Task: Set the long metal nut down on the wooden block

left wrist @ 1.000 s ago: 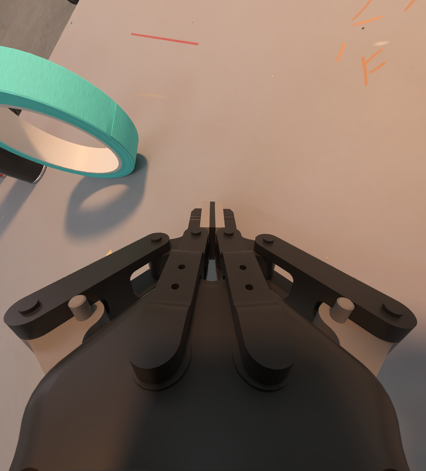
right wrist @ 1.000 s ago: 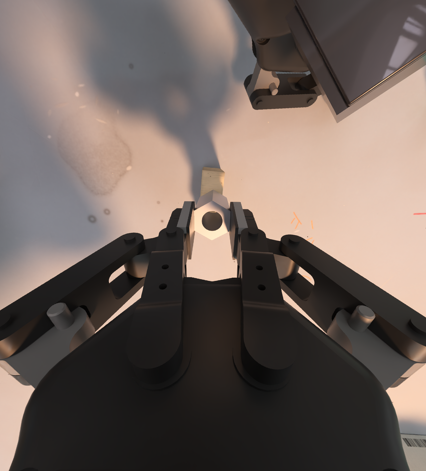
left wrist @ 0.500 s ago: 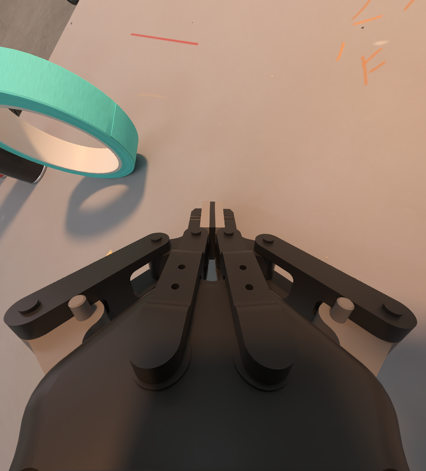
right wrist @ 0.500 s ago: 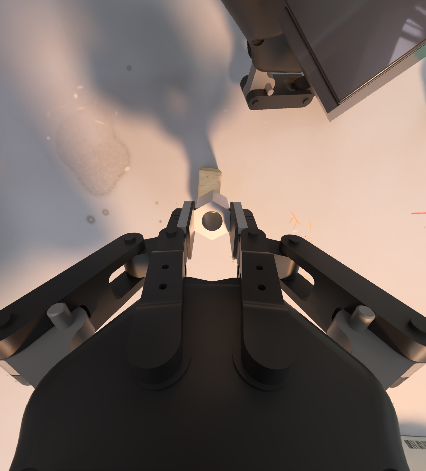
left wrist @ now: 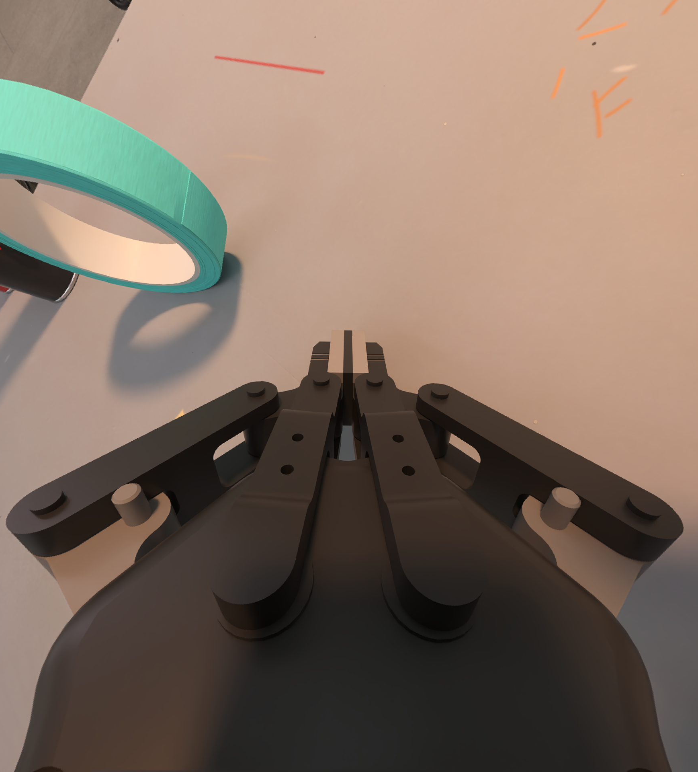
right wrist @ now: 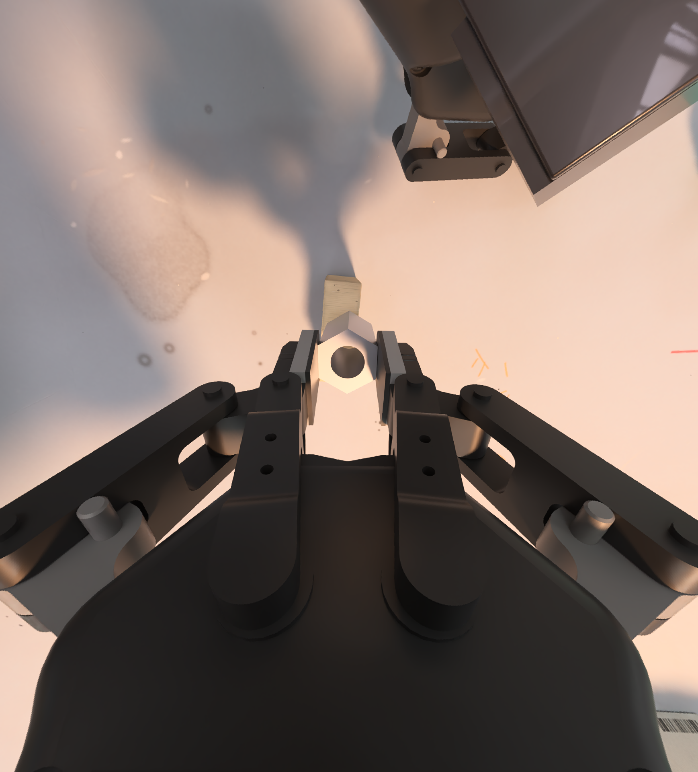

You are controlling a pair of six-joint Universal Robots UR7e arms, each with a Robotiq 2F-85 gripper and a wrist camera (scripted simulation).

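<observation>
Right gripper (right wrist: 346,362) is clamped on the long metal nut (right wrist: 345,361), pads on two opposite flats, bore facing the camera, so the nut's axis runs along the fingers. The nut hangs above the table (right wrist: 505,271); it isn't on the wooden block (right wrist: 341,298) yet. Only the block's far part shows beyond the nut, the rest is hidden behind it.

Step in hand, as I read it: line up over the block and lower.

- The block looks narrow, narrower than the nut (can't tell height above it from this view). Centre the nut across the block's width first, then go along its length.
- Descend straight along the finger axis, slowly. An off-centre touchdown likely tips the nut off an edge.
- Landing on its end face makes a tall, tippy stack. Open only once the lower face sits flat on the wood.
- Open both fingers evenly and retreat straight up, no sideways drag.

Left gripper (left wrist: 347,351) is closed on nothing, pads together, parked over bare table with a teal tape roll (left wrist: 88,188) off to its left; a dark can (left wrist: 17,271) sits behind the roll. From the right wrist view it hangs well beyond the block, so keep it where it is.
</observation>
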